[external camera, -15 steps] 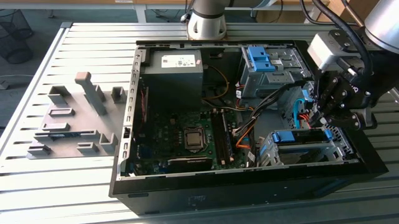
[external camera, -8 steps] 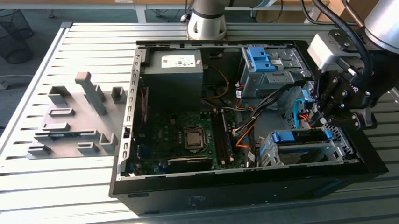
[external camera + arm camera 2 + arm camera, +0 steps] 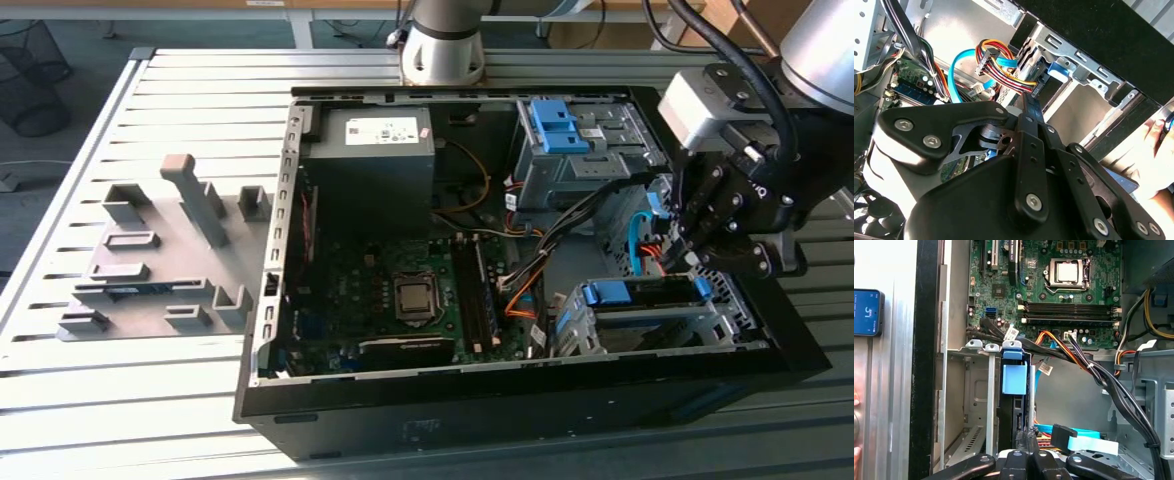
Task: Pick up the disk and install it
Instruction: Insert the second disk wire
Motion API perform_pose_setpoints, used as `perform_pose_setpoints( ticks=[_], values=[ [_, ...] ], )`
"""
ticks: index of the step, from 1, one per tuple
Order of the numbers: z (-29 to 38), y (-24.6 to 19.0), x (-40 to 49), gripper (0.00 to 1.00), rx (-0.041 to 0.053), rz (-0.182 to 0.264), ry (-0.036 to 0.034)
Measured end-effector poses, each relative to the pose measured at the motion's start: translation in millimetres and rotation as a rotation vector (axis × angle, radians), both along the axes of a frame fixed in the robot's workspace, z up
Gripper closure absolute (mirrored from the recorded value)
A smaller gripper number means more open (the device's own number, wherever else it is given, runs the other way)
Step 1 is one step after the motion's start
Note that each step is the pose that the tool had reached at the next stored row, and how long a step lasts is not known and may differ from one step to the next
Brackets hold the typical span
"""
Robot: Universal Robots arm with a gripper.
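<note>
- The gripper (image 3: 683,252) hangs over the open computer case (image 3: 400,415) at the exterior view's right, fingers drawn narrow.
- The disk (image 3: 1015,390) stands on edge in the drive cage (image 3: 587,330), its blue carrier (image 3: 627,292) visible; long axis runs into the bay.
</note>
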State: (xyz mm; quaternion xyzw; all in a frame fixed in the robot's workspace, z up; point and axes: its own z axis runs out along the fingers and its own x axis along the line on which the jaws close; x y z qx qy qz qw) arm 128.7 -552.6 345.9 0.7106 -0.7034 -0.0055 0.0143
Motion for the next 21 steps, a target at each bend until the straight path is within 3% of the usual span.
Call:
perform_pose_setpoints(
  ticks=[8, 17, 21],
  values=[
    [14.1, 0.0, -3.2, 0.89, 0.002, 0.0, 0.0],
    [17.3, 0.0, -16.3, 0.89, 0.0027, 0.0, -0.0001],
    [27.3, 0.1, -18.2, 0.89, 0.0029, 0.0, -0.0001]
  ],
)
